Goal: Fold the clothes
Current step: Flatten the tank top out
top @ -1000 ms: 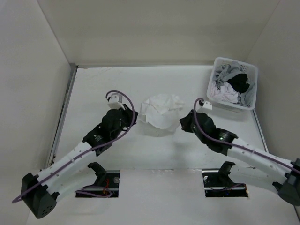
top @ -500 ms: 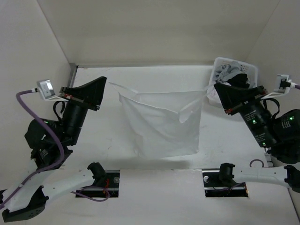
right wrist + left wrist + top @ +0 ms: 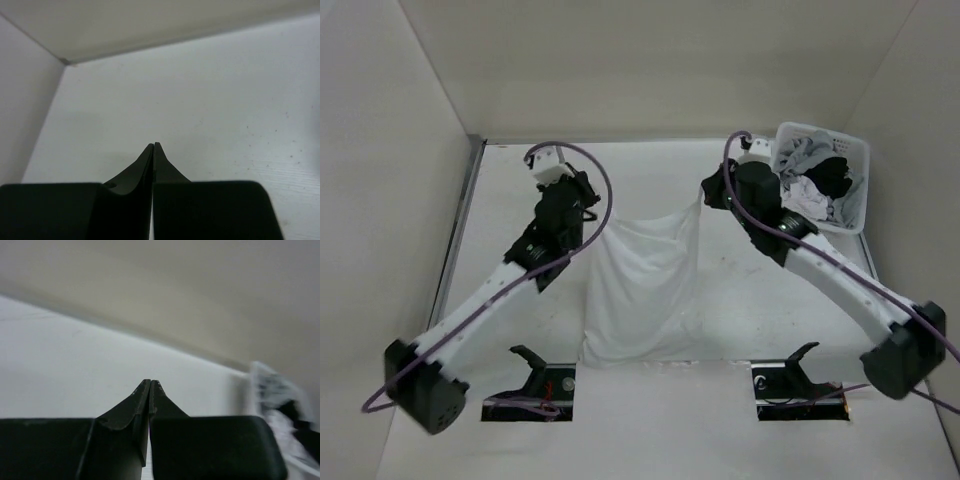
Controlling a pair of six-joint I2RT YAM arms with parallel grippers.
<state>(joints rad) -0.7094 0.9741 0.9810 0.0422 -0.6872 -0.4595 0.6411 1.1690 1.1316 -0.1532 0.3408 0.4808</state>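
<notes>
So the white top [image 3: 645,290] is stretched out in the middle of the worktop [image 3: 770,300]. Its hem is down at the near edge between the two arm bases, and its upper edge is lifted and sags in a curve between the grippers.

The left gripper [image 3: 590,207] has the top's upper left corner. The right gripper [image 3: 706,196] has the upper right corner, which sits a bit further back toward the far edge. From above, the cloth runs right up into both.

On the wrist cams, the left fingers [image 3: 125,415] and the right fingers [image 3: 125,180] are pressed flat together with no gap at the tips. You can't really see the fabric itself from there, so the pinch only shows in the overhead view.

The rest of the clothes [image 3: 815,180], a white, grey and black mix, are heaped in the basket [image 3: 823,129] in the far right corner, just beside the right gripper.
</notes>
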